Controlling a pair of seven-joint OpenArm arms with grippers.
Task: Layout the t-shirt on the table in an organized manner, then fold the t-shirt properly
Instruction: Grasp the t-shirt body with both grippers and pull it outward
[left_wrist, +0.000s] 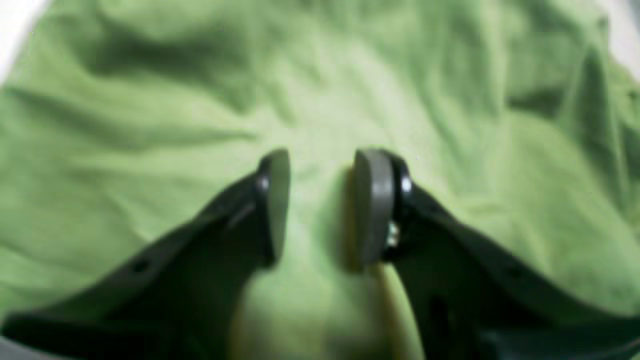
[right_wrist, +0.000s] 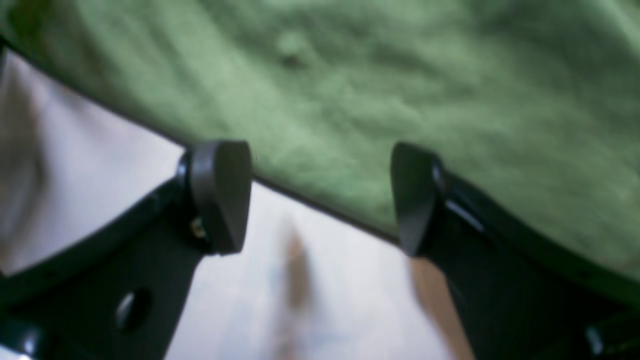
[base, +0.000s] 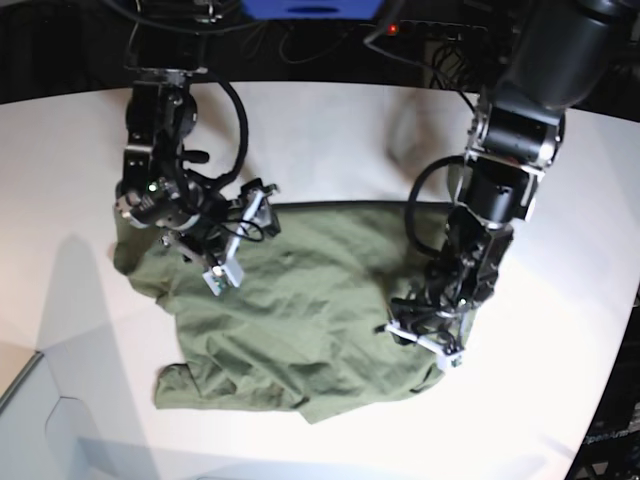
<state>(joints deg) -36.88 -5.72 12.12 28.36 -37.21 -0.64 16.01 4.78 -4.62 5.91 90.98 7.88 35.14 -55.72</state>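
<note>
So the left gripper (left_wrist: 320, 205) is sitting right down on the t-shirt (base: 300, 320), jaws about half apart with a ridge of green cloth running up between the pads. Whether it's actually pinching that ridge I honestly can't tell, too blurry. The right gripper (right_wrist: 320, 197) is spread wide with nothing in it, hovering over the shirt's edge, one finger over bare table (base: 330, 130) and the other over fabric. The shirt is a rumpled heap mid-table, roughly stretched between the two arms, so each one has its own end close by; the left arm is over the near-side corner, the right arm over the far corner by what looks like a sleeve. My guess is the next move is pulling those ends apart to flatten it. No label, brand or writing readable anywhere.
</note>
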